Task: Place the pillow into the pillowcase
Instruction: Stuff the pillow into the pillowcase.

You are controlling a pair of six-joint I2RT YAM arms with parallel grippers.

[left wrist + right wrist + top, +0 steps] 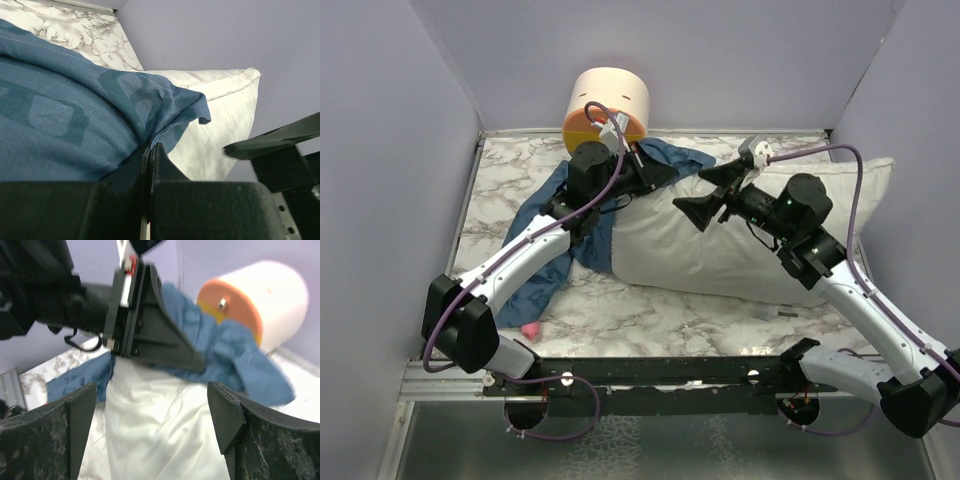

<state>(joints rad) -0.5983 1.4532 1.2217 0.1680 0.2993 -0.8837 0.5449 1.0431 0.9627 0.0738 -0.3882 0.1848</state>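
Status check for you, going by the top view. The large plump white fabric pillow (720,255) lies across the white marble-pattern table (620,315), from the middle out toward 3 o'clock. The blue printed cloth pillowcase (535,215) runs from about 8 o'clock up to 12, draped over the pillow's 10 o'clock corner. I can't tell whether any of the pillow is actually inside it.

Your left gripper (655,175) is pinched tight on a fold of the pillowcase. The left wrist view shows the jaws closed with blue cloth (75,110) caught between them, and the pillow (225,115) just past it.

Your right gripper (710,195) hangs over the pillow with its jaws spread wide, holding nothing and pointing at the left one. At 12 o'clock the cream-and-orange cylinder (610,100) sits against the back wall, touching the pillowcase edge.
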